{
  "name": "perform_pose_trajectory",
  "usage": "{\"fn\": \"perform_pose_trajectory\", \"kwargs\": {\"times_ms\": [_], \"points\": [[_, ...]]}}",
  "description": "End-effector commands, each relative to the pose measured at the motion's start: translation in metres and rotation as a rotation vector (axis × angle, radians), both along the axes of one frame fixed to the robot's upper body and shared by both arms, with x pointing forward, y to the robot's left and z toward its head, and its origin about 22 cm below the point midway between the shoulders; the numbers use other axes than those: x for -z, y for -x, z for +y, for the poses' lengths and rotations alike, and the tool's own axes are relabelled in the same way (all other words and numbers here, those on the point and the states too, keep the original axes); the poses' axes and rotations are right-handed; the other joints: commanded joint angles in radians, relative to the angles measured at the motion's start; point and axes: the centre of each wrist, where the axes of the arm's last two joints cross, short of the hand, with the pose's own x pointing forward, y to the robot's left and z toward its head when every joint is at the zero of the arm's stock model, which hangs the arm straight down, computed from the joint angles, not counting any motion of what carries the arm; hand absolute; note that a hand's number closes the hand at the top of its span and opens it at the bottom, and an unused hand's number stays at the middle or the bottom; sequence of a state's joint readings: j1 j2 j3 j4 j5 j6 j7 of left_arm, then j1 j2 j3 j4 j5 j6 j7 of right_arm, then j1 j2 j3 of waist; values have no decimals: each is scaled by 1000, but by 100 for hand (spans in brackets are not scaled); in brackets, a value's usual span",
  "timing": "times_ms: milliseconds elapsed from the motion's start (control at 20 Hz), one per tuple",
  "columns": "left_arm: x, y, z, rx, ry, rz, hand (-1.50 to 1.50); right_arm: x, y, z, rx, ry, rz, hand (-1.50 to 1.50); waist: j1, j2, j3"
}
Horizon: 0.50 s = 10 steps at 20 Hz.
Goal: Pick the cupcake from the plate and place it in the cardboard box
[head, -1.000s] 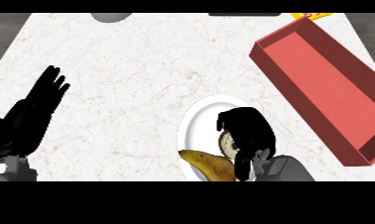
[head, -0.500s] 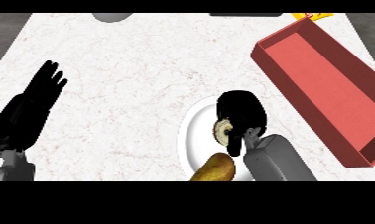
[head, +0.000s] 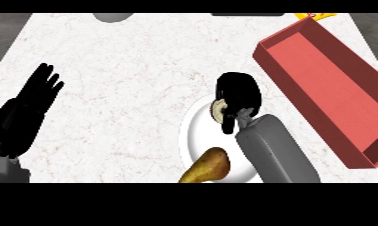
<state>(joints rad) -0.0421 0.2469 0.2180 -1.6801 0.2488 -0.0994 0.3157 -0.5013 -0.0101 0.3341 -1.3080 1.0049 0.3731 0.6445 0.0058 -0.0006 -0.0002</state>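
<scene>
- Head view: the right hand (head: 238, 94) curls round the cupcake (head: 218, 109), which sits at the far rim of the plate (head: 197, 136), with a brown pear (head: 207, 165) nearer.
- Judgement: lift straight up before swinging right, keeping the cupcake upright and clear of the red cardboard box (head: 332, 86) wall.
- The left hand (head: 33, 101) rests open on the bench (head: 133, 65), well apart.

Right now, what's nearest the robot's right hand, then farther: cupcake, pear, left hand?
1. The cupcake: in the fingers of the right hand, at the plate's far edge.
2. The pear: plate's near edge.
3. The left hand: far left, open.
</scene>
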Motion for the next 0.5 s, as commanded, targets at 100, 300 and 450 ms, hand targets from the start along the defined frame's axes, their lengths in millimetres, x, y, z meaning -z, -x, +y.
{"fn": "perform_pose_trajectory", "kwargs": {"times_ms": [100,300,450], "points": [[20,15,-12,-7,16,9,0,-34,5,11,3,13,-163,150,-1,-1,0],[13,15,-7,-4,-3,9,0,-99,28,15,-16,-35,-307,150,-8,-8,0],[16,7,-9,-5,14,14,0,-123,45,22,17,-47,-450,150,-10,-6,0]]}}
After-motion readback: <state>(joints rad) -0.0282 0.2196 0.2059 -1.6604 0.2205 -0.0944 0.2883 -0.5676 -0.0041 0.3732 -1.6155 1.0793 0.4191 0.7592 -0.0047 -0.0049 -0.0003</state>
